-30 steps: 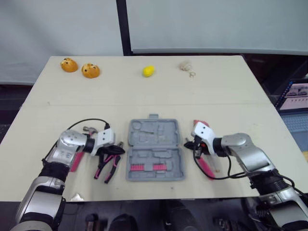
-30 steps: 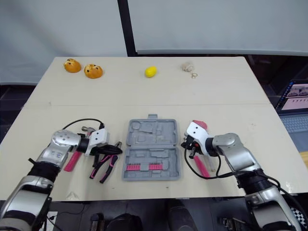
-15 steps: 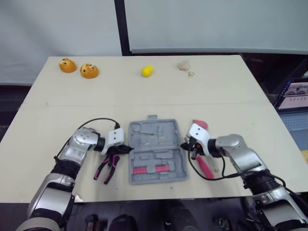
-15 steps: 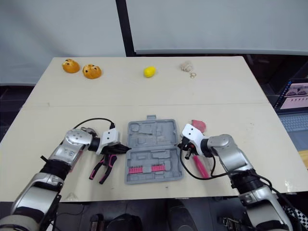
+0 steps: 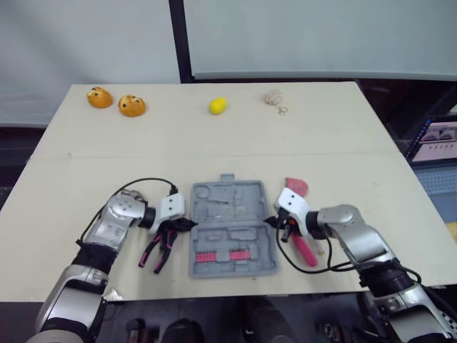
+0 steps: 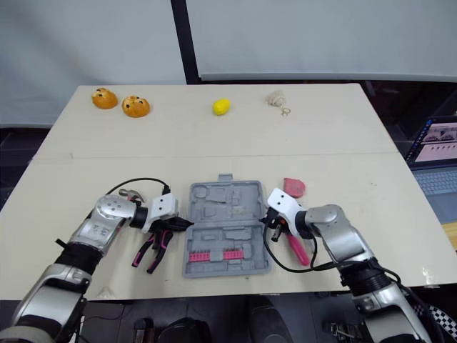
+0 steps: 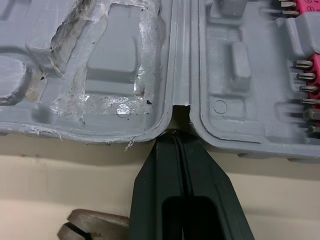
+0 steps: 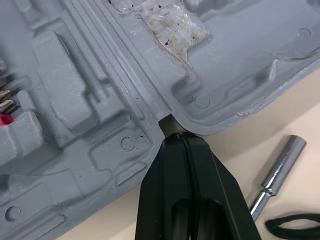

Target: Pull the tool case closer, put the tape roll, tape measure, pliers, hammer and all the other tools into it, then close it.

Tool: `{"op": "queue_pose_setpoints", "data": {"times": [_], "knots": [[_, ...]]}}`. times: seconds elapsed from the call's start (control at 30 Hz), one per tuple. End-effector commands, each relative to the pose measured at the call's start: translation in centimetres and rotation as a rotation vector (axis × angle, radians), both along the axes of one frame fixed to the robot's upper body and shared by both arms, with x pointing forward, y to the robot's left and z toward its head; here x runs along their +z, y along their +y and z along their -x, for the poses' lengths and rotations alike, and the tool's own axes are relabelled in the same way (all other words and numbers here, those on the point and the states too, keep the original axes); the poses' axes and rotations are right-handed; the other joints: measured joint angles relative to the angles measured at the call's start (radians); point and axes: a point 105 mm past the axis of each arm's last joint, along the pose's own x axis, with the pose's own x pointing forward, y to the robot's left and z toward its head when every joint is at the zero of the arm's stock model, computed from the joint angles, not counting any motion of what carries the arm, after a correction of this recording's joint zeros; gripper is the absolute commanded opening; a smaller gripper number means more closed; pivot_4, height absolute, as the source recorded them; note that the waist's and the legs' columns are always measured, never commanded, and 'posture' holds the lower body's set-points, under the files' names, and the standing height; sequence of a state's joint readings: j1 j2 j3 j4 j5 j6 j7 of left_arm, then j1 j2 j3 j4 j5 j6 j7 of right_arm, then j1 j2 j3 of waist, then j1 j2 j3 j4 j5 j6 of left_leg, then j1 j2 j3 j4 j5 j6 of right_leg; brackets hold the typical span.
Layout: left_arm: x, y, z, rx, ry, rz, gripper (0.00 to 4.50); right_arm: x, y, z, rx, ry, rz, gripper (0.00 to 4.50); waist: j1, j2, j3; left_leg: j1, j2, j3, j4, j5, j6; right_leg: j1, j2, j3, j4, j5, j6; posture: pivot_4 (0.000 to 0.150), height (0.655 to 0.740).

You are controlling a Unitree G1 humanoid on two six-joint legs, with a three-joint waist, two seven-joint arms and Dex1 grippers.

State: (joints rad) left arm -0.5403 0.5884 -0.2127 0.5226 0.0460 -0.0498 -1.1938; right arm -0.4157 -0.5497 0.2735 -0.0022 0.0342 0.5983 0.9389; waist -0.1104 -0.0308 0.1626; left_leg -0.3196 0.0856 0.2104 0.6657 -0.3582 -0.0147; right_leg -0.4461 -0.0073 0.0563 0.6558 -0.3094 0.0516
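Left end effector [image 5: 187,224], right end effector [image 5: 270,221], both closed, one tool case [image 5: 230,214]

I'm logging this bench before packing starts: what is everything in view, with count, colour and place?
tool case: one, grey, open flat, near middle of table
bit strip: one, pink, in the case's near half
pliers: one, pink and black, left of case
tape measure: one, pink, right of case
pink-handled tool: one, right of case
socket bar: one, silver, on table by right gripper
orange round things: two, far left
yellow thing: one, far middle
beige thing: one, right of the yellow thing
table: one, cream
laptop: one, beyond table's right edge
left gripper: black, shut, at case's left hinge notch
right gripper: black, shut, at right hinge notch
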Motion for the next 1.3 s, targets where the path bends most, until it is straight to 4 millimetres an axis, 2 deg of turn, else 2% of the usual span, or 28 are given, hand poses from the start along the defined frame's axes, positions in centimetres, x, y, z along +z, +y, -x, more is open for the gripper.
{"op": "queue_pose_setpoints", "data": {"times": [0.03,0.3,0.8,1.17,1.3], "knots": [[0.4,-0.6,0.8,-0.036,-0.002,0.010,0.06,1.3,1.7,1.1,0.062,-0.028,-0.058,0.04,0.000,0.000,0.000,0.000,0.000,0.000,0.000,0.000,0.000,0.000,0.000,0.000,0.000,0.000,0.000,0.150,0.7400],[0.3,-0.4,2.3,-0.028,0.027,0.001,0.06,0.9,1.7,2.5,0.052,-0.003,-0.068,0.04,0.001,0.000,0.000,0.000,0.000,0.000,0.000,0.000,0.000,0.000,0.000,0.000,0.000,0.000,0.000,0.150,0.7400],[0.1,-0.2,3.4,-0.021,0.053,-0.015,0.06,1.0,2.0,4.1,0.044,0.025,-0.087,0.04,0.002,0.000,0.000,0.000,0.000,-0.001,0.000,0.000,0.000,0.000,0.000,0.000,0.000,-0.001,-0.001,0.150,0.7400],[-0.4,-0.3,5.7,-0.050,0.093,-0.022,0.06,0.5,2.2,5.6,0.045,0.061,-0.098,0.04,0.002,0.000,0.000,0.000,0.000,-0.001,-0.001,0.000,0.000,0.000,-0.001,0.000,0.000,-0.001,-0.001,0.150,0.7400],[-0.6,-0.3,5.9,-0.049,0.096,-0.027,0.06,0.2,2.3,6.3,0.055,0.079,-0.097,0.04,0.002,0.000,0.000,0.000,0.000,-0.002,-0.001,0.000,0.000,0.000,0.000,0.000,0.000,-0.001,-0.001,0.150,0.7400]]}}
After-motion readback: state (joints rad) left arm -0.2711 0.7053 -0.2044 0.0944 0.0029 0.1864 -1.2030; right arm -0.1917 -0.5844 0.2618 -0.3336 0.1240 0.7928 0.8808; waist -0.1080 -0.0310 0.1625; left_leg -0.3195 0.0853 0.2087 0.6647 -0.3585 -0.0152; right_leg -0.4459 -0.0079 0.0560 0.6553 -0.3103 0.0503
